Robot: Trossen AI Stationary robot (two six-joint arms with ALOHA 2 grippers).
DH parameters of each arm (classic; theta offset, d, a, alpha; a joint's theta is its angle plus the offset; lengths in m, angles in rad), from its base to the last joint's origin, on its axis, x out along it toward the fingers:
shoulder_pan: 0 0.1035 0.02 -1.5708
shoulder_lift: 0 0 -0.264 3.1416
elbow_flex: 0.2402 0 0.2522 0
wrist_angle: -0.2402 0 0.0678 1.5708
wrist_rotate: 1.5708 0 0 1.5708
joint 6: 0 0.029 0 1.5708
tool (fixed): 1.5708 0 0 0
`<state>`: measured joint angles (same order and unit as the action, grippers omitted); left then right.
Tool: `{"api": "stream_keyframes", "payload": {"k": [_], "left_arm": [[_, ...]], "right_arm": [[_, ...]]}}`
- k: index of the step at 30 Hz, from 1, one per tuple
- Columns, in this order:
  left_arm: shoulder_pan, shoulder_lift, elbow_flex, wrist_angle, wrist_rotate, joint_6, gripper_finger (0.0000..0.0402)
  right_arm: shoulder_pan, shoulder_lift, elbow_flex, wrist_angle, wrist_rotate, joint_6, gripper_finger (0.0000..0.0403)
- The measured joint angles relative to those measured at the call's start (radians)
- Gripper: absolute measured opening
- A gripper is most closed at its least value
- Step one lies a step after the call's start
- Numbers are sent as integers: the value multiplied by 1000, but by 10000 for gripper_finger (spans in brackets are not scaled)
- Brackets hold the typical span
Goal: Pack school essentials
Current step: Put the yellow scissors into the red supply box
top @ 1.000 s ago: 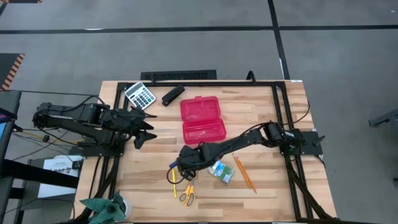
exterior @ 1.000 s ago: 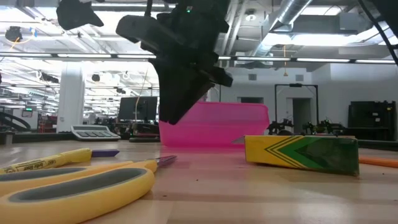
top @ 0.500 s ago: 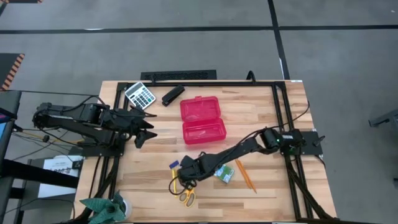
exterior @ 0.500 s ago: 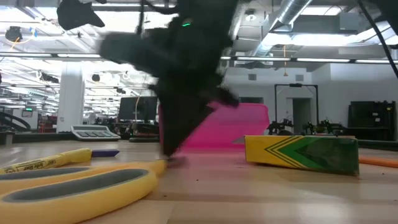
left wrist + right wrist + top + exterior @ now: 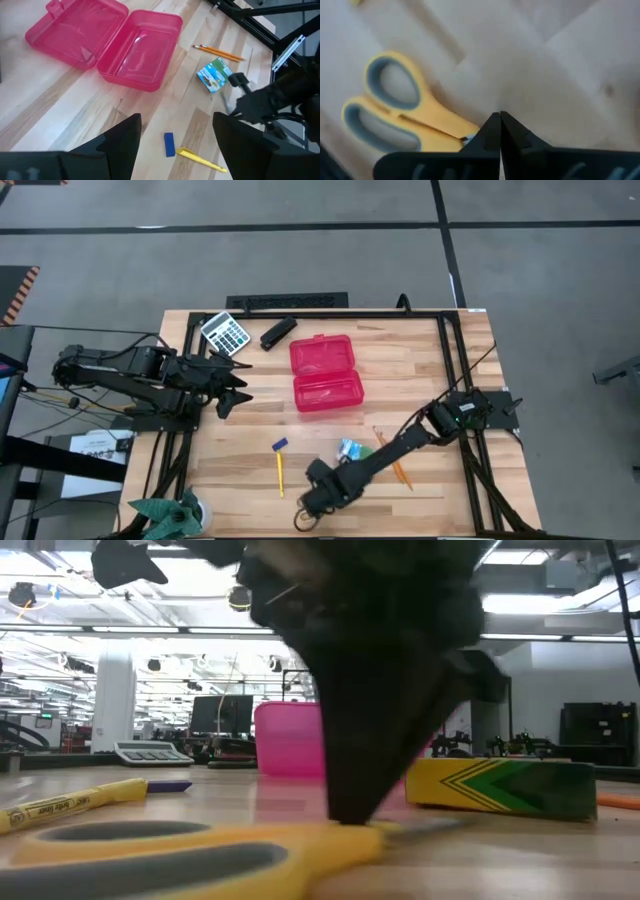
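I see right gripper [image 5: 500, 131] pinched shut, tips on wooden table [image 5: 430, 370] beside smooth yellow-handled scissors [image 5: 400, 112], table's 6 o'clock; left gripper [image 5: 232, 386] partly open, 9 o'clock.

— Where do your cameras sit?
— Overhead looks straight down on your table [image 5: 420, 370]; the low one sits level, close behind the scissors [image 5: 180, 855]; your right wrist view shares them [image 5: 405, 120]; the left wrist faces the pink case [image 5: 107, 45].

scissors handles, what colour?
Yellow with grey inner rings on the scissors, clearest in the right wrist view.
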<state>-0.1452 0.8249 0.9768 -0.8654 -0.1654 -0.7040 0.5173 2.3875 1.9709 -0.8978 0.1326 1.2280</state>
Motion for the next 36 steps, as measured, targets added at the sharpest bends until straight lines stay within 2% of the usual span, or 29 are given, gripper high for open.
{"api": "stream_keyframes", "payload": {"k": [3, 8, 12, 15, 17, 19, 23, 26, 29, 33, 36], "left_arm": [[0, 0, 0, 0, 0, 0, 242], [0, 0, 0, 0, 1, 0, 242], [0, 0, 0, 0, 8, 0, 242], [0, 0, 0, 0, 9, 0, 242], [0, 0, 0, 1, 9, 0, 242], [0, 0, 0, 5, 5, 0, 242], [0, 0, 0, 11, 3, 0, 242], [0, 0, 0, 12, 2, 0, 242], [0, 0, 0, 12, 2, 0, 242], [0, 0, 0, 11, 1, 0, 242], [0, 0, 0, 11, 0, 5, 242]], "right_arm": [[11, -9, 0, -2, 7, -21, 11], [22, -80, 1, -41, 81, -192, 22], [50, -153, 1, -106, 95, -351, 65], [91, -222, 1, -160, 180, -413, 110], [129, -275, -8, -223, 283, -405, 142], [173, -344, -50, -307, 386, -321, 169], [257, -538, -207, -330, 451, -139, 197], [307, -686, -377, -223, 456, -49, 194], [322, -780, -564, 100, 369, -74, 183], [315, -776, -754, 512, 295, -171, 180], [299, -715, -803, 661, 288, -225, 189]]}}
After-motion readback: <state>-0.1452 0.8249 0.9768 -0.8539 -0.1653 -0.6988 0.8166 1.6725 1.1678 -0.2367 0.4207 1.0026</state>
